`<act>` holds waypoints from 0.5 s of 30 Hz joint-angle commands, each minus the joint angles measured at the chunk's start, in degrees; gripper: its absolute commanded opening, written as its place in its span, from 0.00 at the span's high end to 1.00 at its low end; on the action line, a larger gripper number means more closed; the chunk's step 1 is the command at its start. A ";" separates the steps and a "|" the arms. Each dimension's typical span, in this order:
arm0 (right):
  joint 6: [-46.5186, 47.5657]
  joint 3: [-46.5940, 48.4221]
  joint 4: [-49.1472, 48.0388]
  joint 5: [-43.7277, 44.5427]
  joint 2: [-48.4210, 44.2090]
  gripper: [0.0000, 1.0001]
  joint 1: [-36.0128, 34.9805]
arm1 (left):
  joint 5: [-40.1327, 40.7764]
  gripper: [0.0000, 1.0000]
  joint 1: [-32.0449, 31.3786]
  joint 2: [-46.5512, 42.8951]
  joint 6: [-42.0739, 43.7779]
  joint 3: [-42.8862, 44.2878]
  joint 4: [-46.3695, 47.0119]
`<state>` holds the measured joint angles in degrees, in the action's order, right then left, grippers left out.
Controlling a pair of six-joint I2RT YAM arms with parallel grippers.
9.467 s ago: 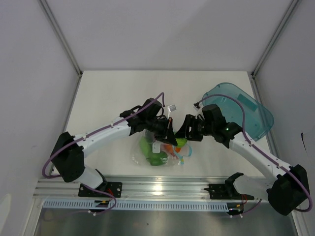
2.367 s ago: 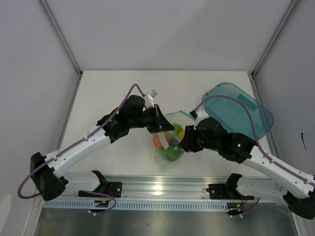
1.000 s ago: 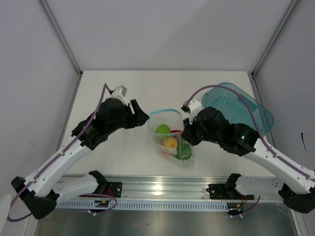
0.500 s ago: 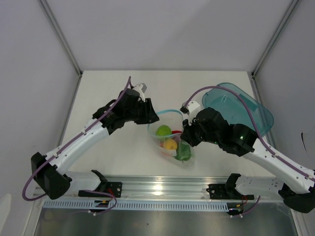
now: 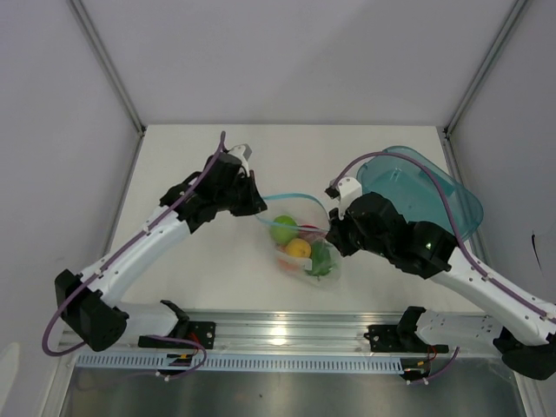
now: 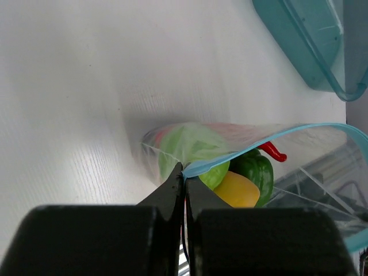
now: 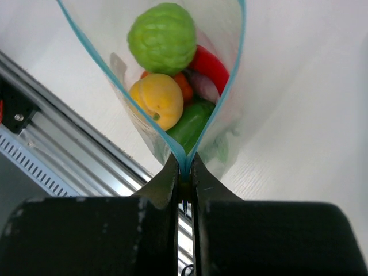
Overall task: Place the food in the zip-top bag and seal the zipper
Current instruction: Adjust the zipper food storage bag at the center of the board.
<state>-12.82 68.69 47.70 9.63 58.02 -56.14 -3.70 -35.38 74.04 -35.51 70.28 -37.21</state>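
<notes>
The clear zip-top bag (image 5: 300,239) sits mid-table, held up between both arms with its mouth gaping. Inside lies the food: a green lime (image 7: 163,37), a yellow fruit (image 7: 156,100), red pepper (image 7: 210,66) and green pepper (image 6: 256,167). The light blue zipper (image 5: 291,197) runs round the mouth. My left gripper (image 6: 184,172) is shut on the zipper at the bag's left corner. At the opposite corner, my right gripper (image 7: 183,167) is shut on the zipper where its two strips meet.
A translucent teal oval tray (image 5: 426,195) lies at the right, close behind my right arm. The metal rail (image 5: 287,334) runs along the near table edge. White walls enclose the back and sides.
My left gripper swung in from the left, reached the bag's left corner and closed on the zipper. The bag mouth stretched wider toward the left. The right gripper kept its hold.
</notes>
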 commanded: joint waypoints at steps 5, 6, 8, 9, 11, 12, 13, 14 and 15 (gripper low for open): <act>2.18 5.66 -2.09 4.00 4.37 1.00 8.32 | 5.79 0.99 0.57 -15.84 -3.51 -4.88 -1.98; 2.97 5.84 -2.52 3.04 4.56 1.00 9.28 | 6.25 0.99 0.66 -17.77 -4.30 -6.72 -2.94; 3.33 5.41 -3.23 0.67 4.38 1.00 10.95 | 6.87 0.99 0.57 -23.64 -6.24 -8.05 -3.22; 3.33 4.62 -3.49 -0.39 4.38 1.00 11.31 | 6.61 0.99 0.57 -25.59 -6.76 -10.93 -2.96; 3.41 2.95 -4.89 -2.76 4.12 1.00 11.58 | 5.91 0.99 0.57 -29.81 -7.56 -12.88 -1.38; 3.24 0.77 -6.29 -5.12 3.95 1.00 11.49 | 5.90 0.99 0.66 -30.53 -7.82 -15.41 -1.20; 3.33 -0.38 -7.00 -6.45 3.94 1.00 11.49 | 6.16 0.99 0.57 -30.97 -8.26 -16.31 -1.11; 3.24 -1.44 -7.53 -7.51 3.94 1.00 11.40 | 6.25 0.99 0.57 -31.15 -8.52 -17.27 -1.02; 3.24 -2.41 -8.49 -8.56 4.20 1.00 11.49 | 5.91 1.00 0.66 -30.80 -8.79 -19.81 -0.93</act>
<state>-11.44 69.12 39.77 1.80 62.89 -46.26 -1.19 -35.48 42.96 -43.11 54.94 -36.62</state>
